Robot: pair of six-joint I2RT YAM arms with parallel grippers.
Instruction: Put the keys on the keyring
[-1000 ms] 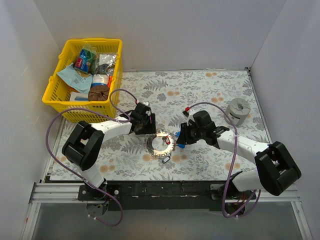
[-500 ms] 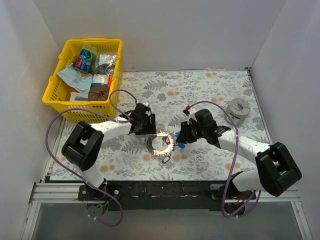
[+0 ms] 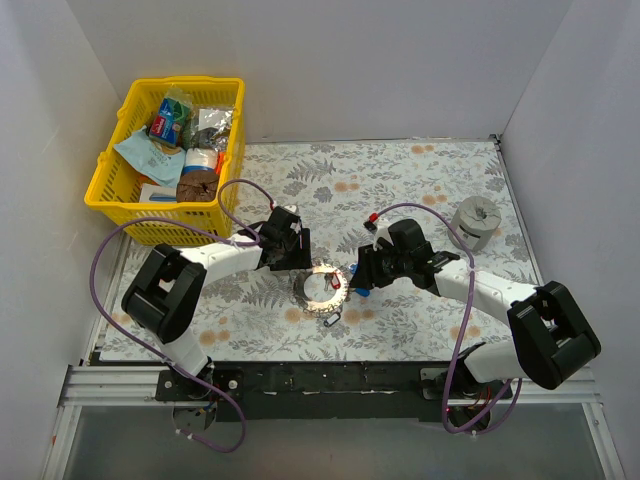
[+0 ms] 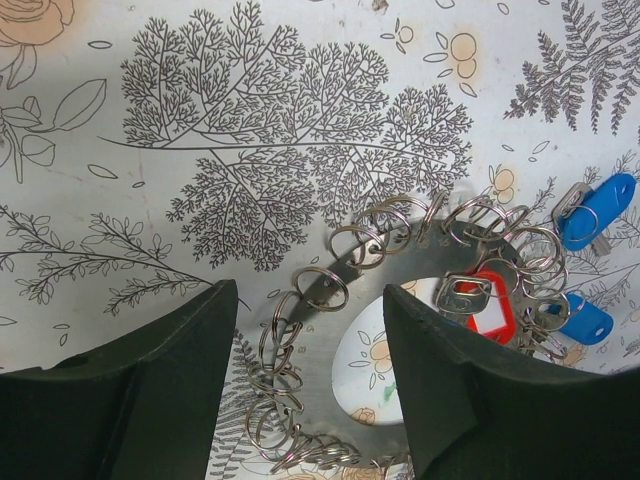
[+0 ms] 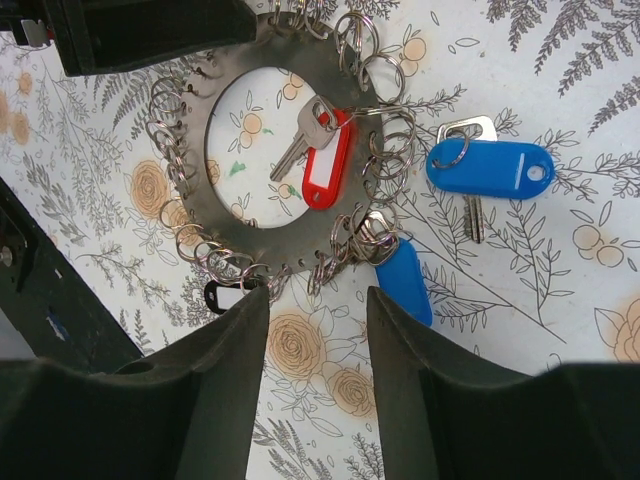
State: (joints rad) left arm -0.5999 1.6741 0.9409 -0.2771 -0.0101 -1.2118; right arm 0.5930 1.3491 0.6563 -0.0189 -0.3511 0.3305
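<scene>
A: Four keys I count. Where does each one lie?

B: One red key [image 5: 325,165] lies inside the hole of the keyring [image 5: 193,135], with its upper end against the small loops of the rim. One blue key [image 5: 490,168] lies flat on the flowered table [image 5: 560,60], just beside the keyring but apart from it. The second blue key [image 5: 403,282] has its metal end among the loops; if it is hooked there, I cannot tell.

A: And the grippers?

B: The left gripper [image 4: 307,290] has its fingers apart, one at each side of the keyring's flat band, and the table shows between band and fingers. The right gripper [image 5: 318,292] is also spread, over the rim beside the second blue key, with nothing clamped. The black key [image 5: 222,297] sits at the rim by one of its fingers.
</scene>
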